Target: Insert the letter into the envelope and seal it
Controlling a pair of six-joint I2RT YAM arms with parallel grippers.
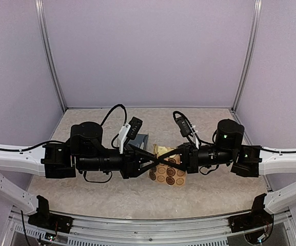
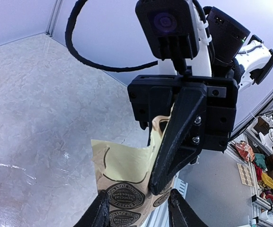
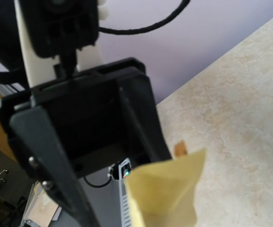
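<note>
The slate-blue envelope [image 1: 141, 139] lies flat on the table, mostly hidden behind my left arm. The letter is out of view. Both grippers meet over a tan paper bag printed with round brown marks [image 1: 169, 177], which is lifted off the table. My right gripper [image 1: 172, 158] is shut on the bag [image 2: 122, 165]; one of its fingers [image 2: 179, 137] presses on the bag's edge. My left gripper [image 2: 141, 215] is open, its two fingers standing either side of the bag's upper part. In the right wrist view only the bag's plain yellow inside [image 3: 169, 194] shows, with the left gripper's housing behind it.
The beige mottled table [image 1: 96, 189] is enclosed by lilac walls [image 1: 148, 51] at the back and sides. An aluminium rail [image 1: 153, 225] runs along the near edge between the arm bases. Cables loop above both wrists.
</note>
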